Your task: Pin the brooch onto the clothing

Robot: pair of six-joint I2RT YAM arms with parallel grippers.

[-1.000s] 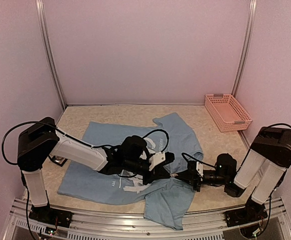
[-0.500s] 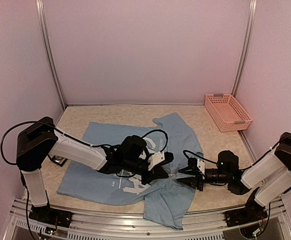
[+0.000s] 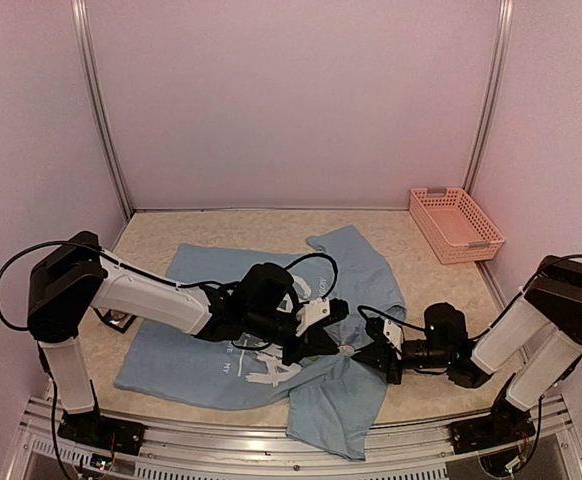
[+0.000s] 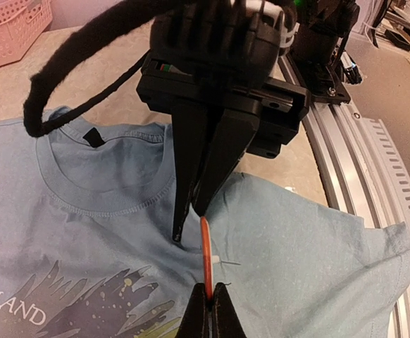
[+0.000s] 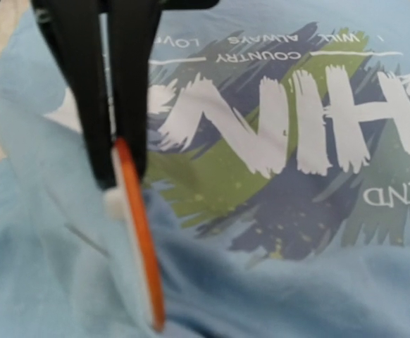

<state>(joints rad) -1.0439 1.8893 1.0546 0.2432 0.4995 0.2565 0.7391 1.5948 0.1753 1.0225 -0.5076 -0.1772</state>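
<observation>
The clothing (image 3: 186, 345), a light blue T-shirt with white lettering, lies rumpled on the table. The brooch (image 4: 206, 255), a thin orange disc seen edge-on, stands over a fold of the T-shirt (image 4: 296, 239). My left gripper (image 4: 210, 304) is shut on its near edge. A thin metal pin (image 4: 239, 263) juts from its white back. My right gripper (image 4: 189, 224) faces it, shut, tips at the brooch's far end; a hold on it is not visible. In the right wrist view the brooch (image 5: 139, 232) hangs from the left fingers (image 5: 91, 105); my right fingers are out of frame.
A pink basket (image 3: 456, 225) stands at the back right by the wall. The aluminium rail (image 4: 360, 162) along the table's near edge runs in front of my right forearm. Both grippers (image 3: 353, 349) meet low over the shirt's chest near the collar.
The right gripper opened and shut again at the brooch's far end, and the right arm's elbow swung out and came back. The left gripper kept hold of the brooch, nearly still.
</observation>
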